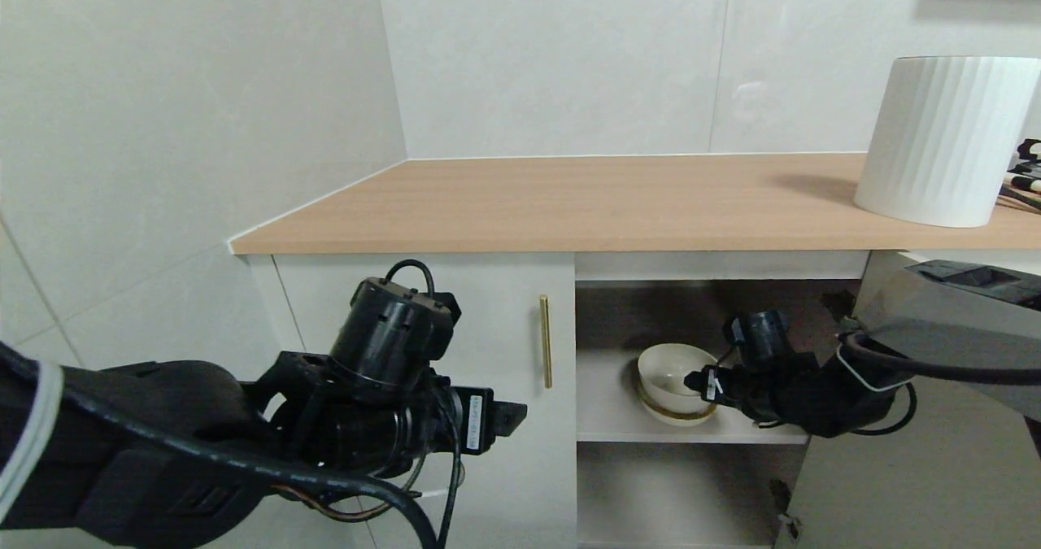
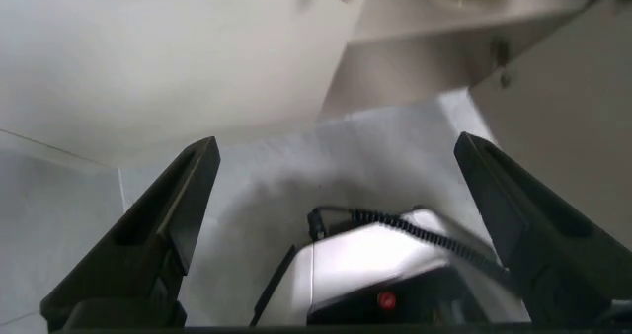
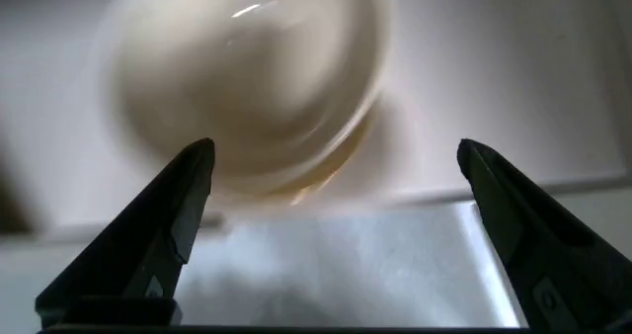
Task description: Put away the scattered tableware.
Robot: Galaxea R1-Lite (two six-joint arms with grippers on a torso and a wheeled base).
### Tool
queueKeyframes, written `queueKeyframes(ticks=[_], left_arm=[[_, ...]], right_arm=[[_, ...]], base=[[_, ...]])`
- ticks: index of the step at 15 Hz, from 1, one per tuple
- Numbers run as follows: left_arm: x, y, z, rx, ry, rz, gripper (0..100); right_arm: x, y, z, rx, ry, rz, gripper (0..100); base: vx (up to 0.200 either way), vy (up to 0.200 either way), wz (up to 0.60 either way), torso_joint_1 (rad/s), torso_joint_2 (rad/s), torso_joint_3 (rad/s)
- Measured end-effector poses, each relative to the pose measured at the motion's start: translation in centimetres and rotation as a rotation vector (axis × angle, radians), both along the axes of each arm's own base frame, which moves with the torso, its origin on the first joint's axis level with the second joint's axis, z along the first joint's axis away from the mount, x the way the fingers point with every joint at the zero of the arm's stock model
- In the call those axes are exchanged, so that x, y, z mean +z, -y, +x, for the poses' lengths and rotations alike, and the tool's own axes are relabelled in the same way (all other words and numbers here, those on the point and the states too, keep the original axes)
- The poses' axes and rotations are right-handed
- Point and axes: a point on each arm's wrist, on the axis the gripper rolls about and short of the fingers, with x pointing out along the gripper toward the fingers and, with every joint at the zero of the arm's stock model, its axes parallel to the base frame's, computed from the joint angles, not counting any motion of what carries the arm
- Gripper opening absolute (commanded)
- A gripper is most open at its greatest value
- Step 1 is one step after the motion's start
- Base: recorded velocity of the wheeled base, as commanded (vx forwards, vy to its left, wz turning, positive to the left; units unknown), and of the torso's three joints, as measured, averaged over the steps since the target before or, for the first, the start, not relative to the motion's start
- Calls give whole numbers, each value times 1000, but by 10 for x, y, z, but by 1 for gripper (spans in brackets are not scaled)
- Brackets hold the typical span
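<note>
Wood-topped surface [image 1: 569,199] over an open cabinet [image 1: 651,313]; white bowl [image 1: 672,372] on its shelf [image 1: 606,423], seemingly atop another dish [image 1: 677,413]; right end effector [image 1: 699,382] just beside it, jaws apart; left end effector [image 1: 506,419] likewise spread.

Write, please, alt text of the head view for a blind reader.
The open right gripper is at a white bowl on an open cabinet shelf under a wooden counter; the left gripper hangs before the closed door.
</note>
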Motion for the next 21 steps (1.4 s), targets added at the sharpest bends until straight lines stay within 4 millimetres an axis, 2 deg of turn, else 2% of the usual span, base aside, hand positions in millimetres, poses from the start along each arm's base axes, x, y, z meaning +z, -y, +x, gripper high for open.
queueKeyframes(ticks=[2,5,10,13,16,18,21], left_arm=[[14,-14,-7,23,19,-15,100],[38,-32,-24,31,51,-38,100],[74,-62,-55,78,147,-145,100],[84,-81,-67,126,202,-183,100],[88,-88,-72,145,223,-192,100],[87,-88,-71,144,218,-193,100],[81,-86,-68,128,188,-191,100]], right_arm=[[19,-7,-23,45,-19,9,100],[43,-23,-69,128,-30,17,100],[101,-13,-128,216,-35,58,100],[136,1,-158,263,-26,108,100],[158,13,-183,277,-16,117,100],[166,16,-189,279,15,126,100],[170,18,-192,281,33,129,100]], base=[[0,0,0,0,0,0],[0,0,0,0,0,0],[0,0,0,0,0,0],[0,0,0,0,0,0],[0,0,0,0,0,0],[0,0,0,0,0,0],[-200,0,0,1,2,1]])
